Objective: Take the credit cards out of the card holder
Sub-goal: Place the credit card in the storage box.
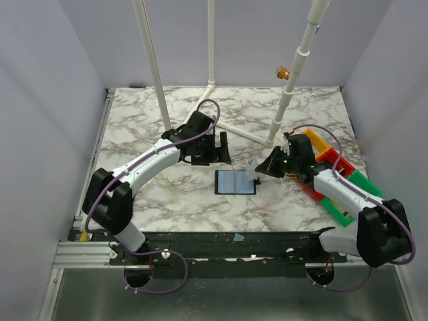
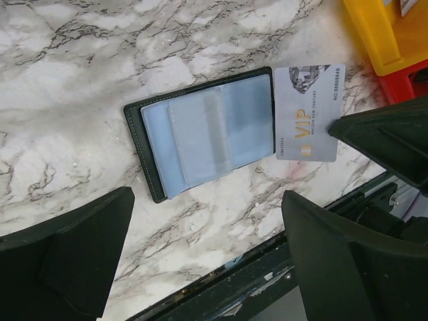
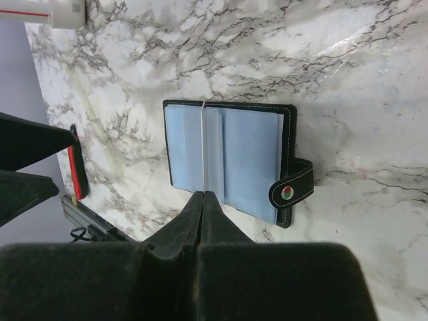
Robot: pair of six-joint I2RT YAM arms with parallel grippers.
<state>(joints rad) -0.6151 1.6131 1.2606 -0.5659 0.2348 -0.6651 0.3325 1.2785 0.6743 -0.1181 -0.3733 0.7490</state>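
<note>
Lying open, the card holder (image 2: pixel 200 130) has one credit card (image 2: pixel 309 112) beside it.

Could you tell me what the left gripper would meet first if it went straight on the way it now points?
Most likely the open card holder, flat on the marble table ahead of the left gripper; depth is unclear, so possibly bare table first.

Inventory: one card holder (image 1: pixel 235 182), one credit card (image 2: pixel 309 112) outside it, one yellow bin (image 1: pixel 315 142), one red bin (image 1: pixel 333 159), one green bin (image 1: pixel 364 182).
</note>
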